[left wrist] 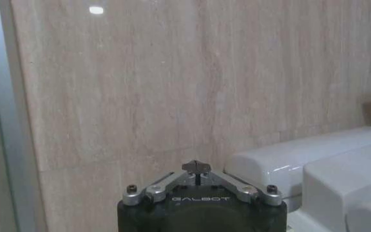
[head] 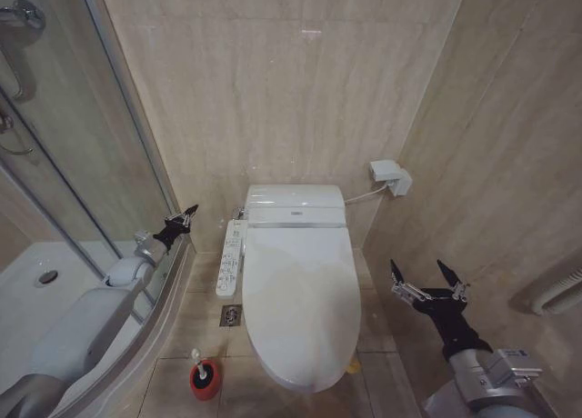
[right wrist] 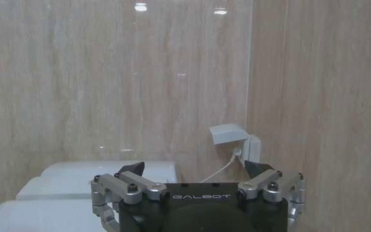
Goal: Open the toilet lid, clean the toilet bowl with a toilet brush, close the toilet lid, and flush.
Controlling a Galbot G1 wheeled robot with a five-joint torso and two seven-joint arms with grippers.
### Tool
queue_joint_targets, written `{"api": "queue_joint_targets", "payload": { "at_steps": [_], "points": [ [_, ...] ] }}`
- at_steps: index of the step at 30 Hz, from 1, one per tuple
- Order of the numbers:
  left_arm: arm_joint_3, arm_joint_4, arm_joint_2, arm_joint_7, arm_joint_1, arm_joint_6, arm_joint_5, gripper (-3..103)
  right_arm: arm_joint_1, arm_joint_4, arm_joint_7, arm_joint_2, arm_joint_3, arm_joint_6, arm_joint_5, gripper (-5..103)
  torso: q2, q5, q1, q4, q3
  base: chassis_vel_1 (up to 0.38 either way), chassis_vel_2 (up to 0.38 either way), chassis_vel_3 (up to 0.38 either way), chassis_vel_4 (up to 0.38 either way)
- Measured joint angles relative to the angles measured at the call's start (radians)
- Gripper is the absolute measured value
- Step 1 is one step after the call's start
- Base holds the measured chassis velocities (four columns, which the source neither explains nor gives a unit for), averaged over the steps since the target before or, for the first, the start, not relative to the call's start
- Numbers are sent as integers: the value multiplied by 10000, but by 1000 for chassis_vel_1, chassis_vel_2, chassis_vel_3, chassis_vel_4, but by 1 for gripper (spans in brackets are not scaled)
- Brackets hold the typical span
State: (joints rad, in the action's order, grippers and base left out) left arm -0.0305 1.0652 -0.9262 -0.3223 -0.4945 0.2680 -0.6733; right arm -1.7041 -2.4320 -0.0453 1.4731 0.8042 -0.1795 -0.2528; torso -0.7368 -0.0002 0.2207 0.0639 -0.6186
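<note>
The toilet lid (head: 297, 300) lies closed over the bowl, filling the lower centre of the head view, its front edge near the bottom of the frame with a small yellow strap (head: 354, 367) peeking out at its lower right. The narrow button panel (head: 230, 257) runs along the lid's left side, touching the toilet body. A strip of bare floor tile (head: 195, 323) separates the toilet from the curved glass shower wall (head: 82, 173) at the left; on the right, only a thin band of floor lies between the lid and the tiled side wall (head: 491, 164).

The toilet brush (head: 198, 362) stands in its red holder (head: 205, 380) at the lower left of centre, on the floor just beside the lid's front left edge.

The left gripper (head: 182, 221) sits mid-left, close to the shower glass and above the button panel, its fingertips pressed together; in the left wrist view (left wrist: 197, 167) it faces the back wall with the tank (left wrist: 289, 162) off to one side. The right gripper (head: 428, 280) hovers at the lower right, beside the lid's right edge and apart from it, fingers spread wide with nothing between them. In the right wrist view (right wrist: 197, 169) it faces the wall box (right wrist: 229, 135) and cable.
</note>
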Motion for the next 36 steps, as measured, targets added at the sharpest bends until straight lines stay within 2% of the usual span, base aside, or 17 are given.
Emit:
{"api": "queue_joint_targets", "payload": {
  "at_steps": [36],
  "points": [
    [577, -745, -511, -583, 383, 247, 265, 0, 0, 0, 0, 0, 0, 0, 0, 100, -1, 3, -1, 0, 0, -42, 35, 40, -40]
  ]
}}
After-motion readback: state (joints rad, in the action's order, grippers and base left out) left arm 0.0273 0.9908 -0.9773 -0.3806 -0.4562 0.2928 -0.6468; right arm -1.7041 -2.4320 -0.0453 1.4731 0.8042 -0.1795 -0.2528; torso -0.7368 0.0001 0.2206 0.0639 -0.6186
